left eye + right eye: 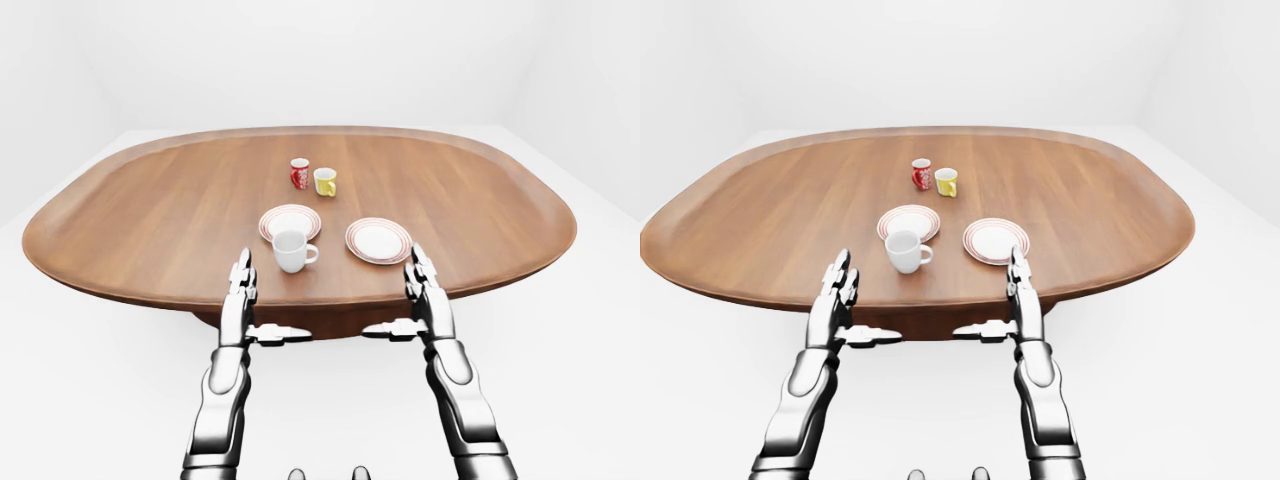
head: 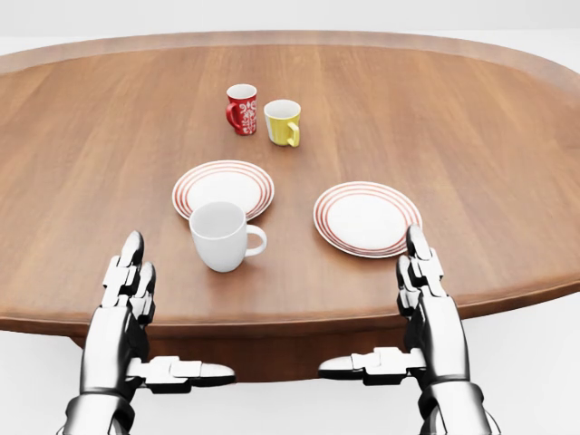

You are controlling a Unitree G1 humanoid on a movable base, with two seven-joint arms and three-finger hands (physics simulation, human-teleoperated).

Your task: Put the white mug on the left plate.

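White mug (image 2: pixel 219 235) stood upright on the wooden worktop (image 2: pixel 471 127), near its bottom edge in the head view, its handle pointing to the view's right. Its rim overlapped the lower edge of the left plate (image 2: pixel 223 187) in that view, though whether mug and plate touched could not be told; the mug's base sat on bare wood, not on the plate. The right plate (image 2: pixel 366 218), red-ringed like the left one, lay to the right of the mug, apart from it. Farther toward the worktop's top edge, a red mug with a white pattern (image 2: pixel 241 108) and a yellow mug (image 2: pixel 283 121) stood just beside each other, red on the left.

At the bottom edge, the left robot hand (image 2: pixel 136 304) hovered to the lower left of the white mug, fingers spread and straight, thumb pointing inward, holding nothing. The right robot hand (image 2: pixel 419 299) mirrored it below the right plate, likewise spread and empty. Neither touched the mug.
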